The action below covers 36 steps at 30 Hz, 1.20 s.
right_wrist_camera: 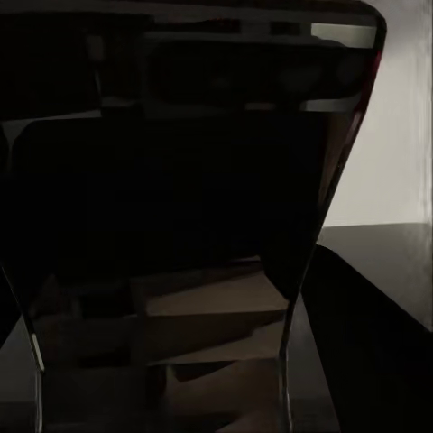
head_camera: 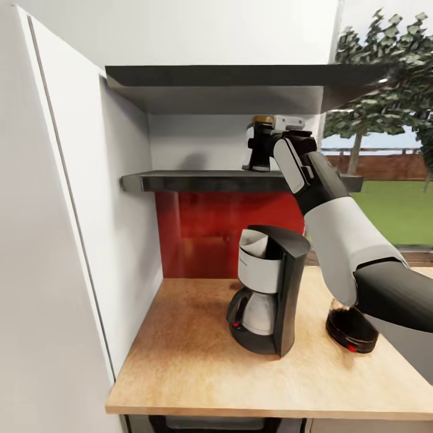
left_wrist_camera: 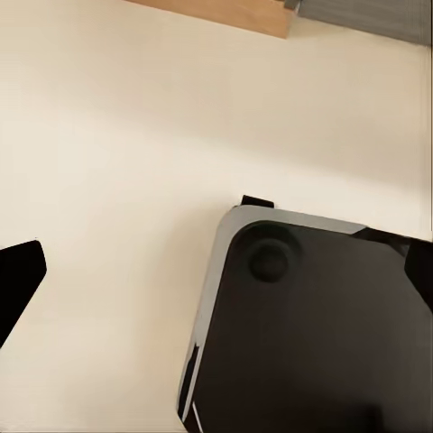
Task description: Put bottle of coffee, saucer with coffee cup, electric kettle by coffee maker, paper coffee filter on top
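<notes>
With the right pincer [head_camera: 262,144] reaching round the coffee jar [head_camera: 261,147] on the black shelf [head_camera: 198,180], its grip not clear enough to tell, a loose hold could drop the jar onto the coffee maker [head_camera: 267,288] on the desk [head_camera: 192,367].

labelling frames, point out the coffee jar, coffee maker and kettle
coffee jar [head_camera: 260,149], head view, dark body
coffee maker [head_camera: 288,282], head view, black side panel
kettle [head_camera: 349,328], head view, dark glass dome
</notes>
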Tool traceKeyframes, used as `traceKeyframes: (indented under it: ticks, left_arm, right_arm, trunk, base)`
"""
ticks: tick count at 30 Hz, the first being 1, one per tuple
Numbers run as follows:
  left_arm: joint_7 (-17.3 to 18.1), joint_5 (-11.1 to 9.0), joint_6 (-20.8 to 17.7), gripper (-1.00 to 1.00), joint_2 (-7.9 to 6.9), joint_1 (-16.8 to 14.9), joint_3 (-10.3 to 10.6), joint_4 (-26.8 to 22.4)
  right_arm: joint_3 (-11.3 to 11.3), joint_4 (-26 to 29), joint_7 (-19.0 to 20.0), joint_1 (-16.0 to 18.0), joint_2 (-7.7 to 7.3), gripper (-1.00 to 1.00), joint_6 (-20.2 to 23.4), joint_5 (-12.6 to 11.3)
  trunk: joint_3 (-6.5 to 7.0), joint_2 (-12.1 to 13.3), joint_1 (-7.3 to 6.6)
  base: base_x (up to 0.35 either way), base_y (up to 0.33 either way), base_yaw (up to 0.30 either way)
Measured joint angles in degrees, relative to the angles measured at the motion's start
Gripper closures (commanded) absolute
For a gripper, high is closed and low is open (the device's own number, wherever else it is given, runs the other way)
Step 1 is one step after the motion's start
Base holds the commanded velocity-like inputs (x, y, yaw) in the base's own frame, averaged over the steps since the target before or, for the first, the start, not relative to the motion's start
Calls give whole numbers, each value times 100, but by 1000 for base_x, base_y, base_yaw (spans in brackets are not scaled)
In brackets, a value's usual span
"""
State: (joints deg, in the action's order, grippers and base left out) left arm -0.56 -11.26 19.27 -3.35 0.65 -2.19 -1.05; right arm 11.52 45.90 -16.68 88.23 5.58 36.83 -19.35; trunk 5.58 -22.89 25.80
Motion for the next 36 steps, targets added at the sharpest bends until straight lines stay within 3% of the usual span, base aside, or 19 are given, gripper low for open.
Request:
traceKeyframes:
  ticks: [11,36]
  left_arm:
    - [0,1,0,-100,0,0,0,0]
    - [0,2,1,-100,0,-2,-8,-7]
  right_arm:
    - [0,0,0,-9,-10,100,16,0]
    - [0,-31,-1,-28,-38,100,18,12]
  trunk:
    - [1,0,0]
    - [1,0,-2]
  base:
    - [-277,-178,-26]
    - [-242,-160,-284]
